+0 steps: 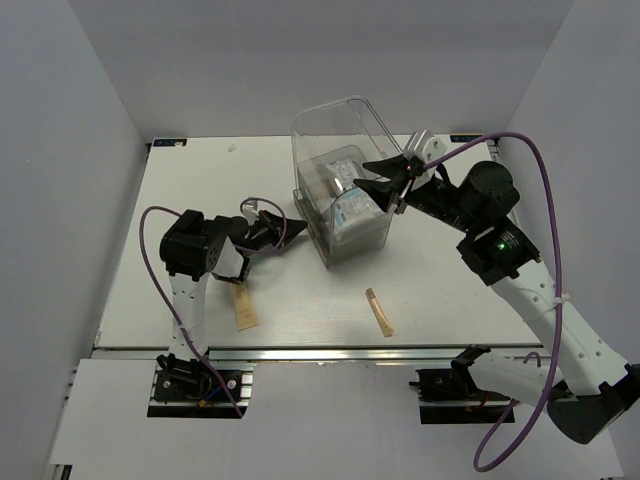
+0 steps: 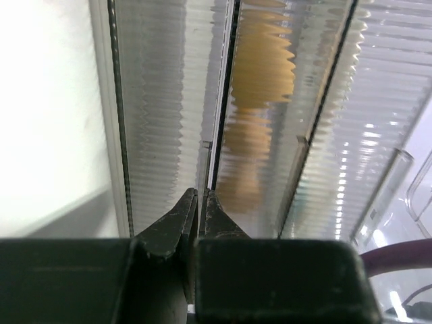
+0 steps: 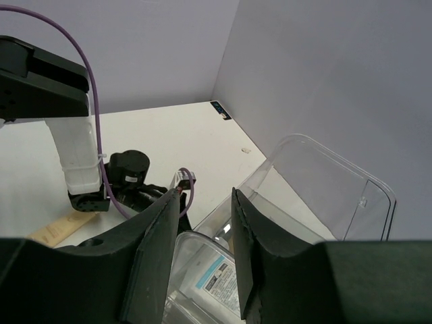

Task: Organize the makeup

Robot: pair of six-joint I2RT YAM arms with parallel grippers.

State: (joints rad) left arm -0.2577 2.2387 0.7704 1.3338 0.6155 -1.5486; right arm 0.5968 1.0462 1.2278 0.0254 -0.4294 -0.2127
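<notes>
Packets (image 1: 355,212) inside clear box (image 1: 345,122) just below spread right claw (image 3: 206,196); left claw (image 2: 201,196) pressed together on thin drawer handle, beside box wall.

The box (image 1: 340,190) stands on the table (image 1: 190,180), right of centre. Packets (image 1: 355,212) lie in it, toward its 4 o'clock side. The left gripper (image 1: 298,223) sits at the box's 9 o'clock, just beside its wall. The right gripper (image 1: 364,172) hangs over its 3 o'clock rim. One tube (image 1: 243,308) lies on the table at the box's 7 o'clock, another (image 1: 379,311) at its 5 o'clock, the two well apart.
</notes>
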